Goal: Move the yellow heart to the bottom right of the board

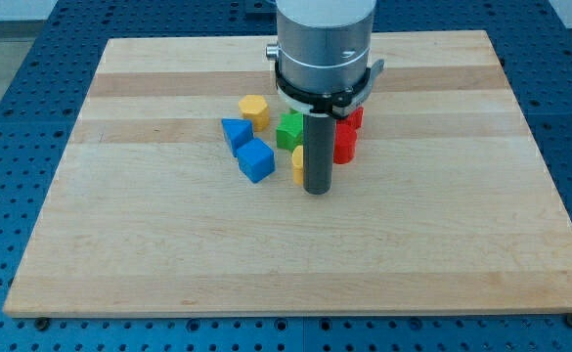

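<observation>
Yellow heart [297, 164] — mostly hidden, orientation unclear, touching my tip [316, 190] at view's left.

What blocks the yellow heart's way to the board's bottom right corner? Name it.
Only my tip itself: it stands against the right side of the yellow heart, on the goal side. Beyond it the board shows no blocks toward the bottom right.

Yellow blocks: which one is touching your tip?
The lower yellow block, partly hidden just left of my tip. The other, a yellow hexagon, sits apart toward the view's top left.
</observation>
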{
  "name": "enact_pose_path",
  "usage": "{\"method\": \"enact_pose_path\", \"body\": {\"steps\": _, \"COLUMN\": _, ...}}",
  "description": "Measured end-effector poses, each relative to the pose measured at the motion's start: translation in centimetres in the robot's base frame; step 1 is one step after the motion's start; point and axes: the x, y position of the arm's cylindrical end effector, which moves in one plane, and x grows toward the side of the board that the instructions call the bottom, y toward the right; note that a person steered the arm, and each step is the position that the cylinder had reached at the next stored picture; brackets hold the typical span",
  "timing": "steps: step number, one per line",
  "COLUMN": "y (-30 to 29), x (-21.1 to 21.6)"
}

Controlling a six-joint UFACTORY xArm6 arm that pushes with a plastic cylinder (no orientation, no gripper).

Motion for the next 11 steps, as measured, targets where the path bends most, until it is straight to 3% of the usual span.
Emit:
{"method": "enact_pose_path", "body": {"steps": 5, "y": 3.9, "x": -2.4}}
{"method": "enact_pose_path", "body": {"steps": 7, "y": -1.9, "x": -2.9}}
{"method": "enact_pose_path", "body": {"steps": 9, "y": -4.6, "x": -6.2}}
{"method": "enact_pose_path", "body": {"steps": 11, "y": -8.5, "x": -4.5}}
